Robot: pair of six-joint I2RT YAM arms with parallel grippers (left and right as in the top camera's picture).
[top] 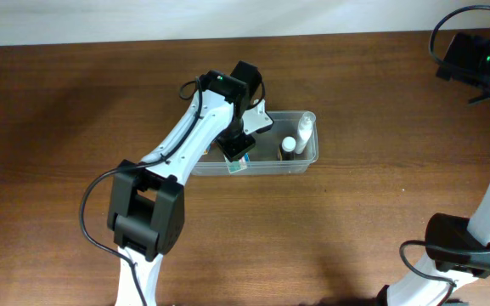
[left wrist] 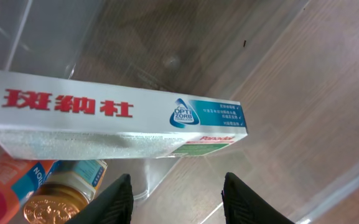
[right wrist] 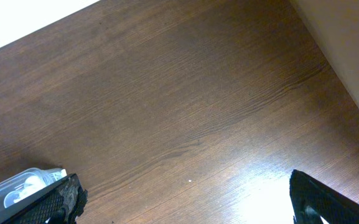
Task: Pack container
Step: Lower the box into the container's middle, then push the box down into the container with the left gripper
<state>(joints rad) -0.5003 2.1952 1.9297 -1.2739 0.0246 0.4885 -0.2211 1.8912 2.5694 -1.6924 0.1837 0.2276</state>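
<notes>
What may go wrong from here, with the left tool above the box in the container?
The box seems to rest partly on the gold-capped bottle, so it may not settle flat. The left tool is low inside the container; rising at an angle, it might catch a wall and drag the container.
</notes>
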